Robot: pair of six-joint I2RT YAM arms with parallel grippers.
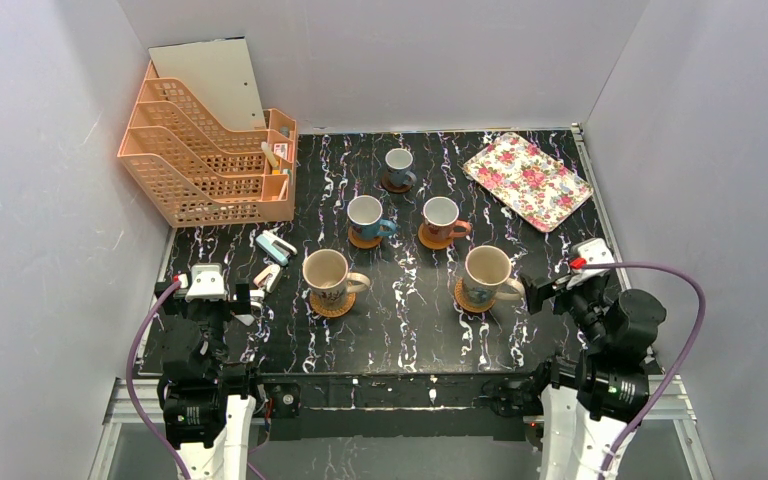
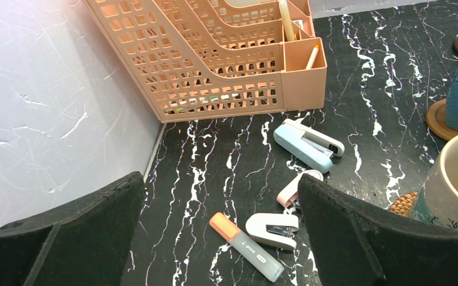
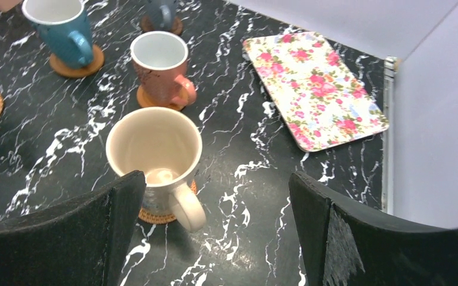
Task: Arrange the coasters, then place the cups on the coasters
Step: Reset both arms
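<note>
Showing all five handled ceramic mugs (image 1: 487,272) seated on small round wicker and wood coasters (image 1: 332,306) left of the rectangular floral tray (image 1: 527,180), with left gripper (image 1: 248,295) and right gripper (image 1: 538,293) gaping empty nearer than that tray, apparently leaving nothing more to place.

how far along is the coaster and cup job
Done, it seems: all five cups stand on coasters: near-left beige cup, near-right beige cup on a woven coaster, middle blue cup, orange cup, far blue cup. In hand: nothing; left gripper and right gripper are open and empty. Left: nothing that shows.
</note>
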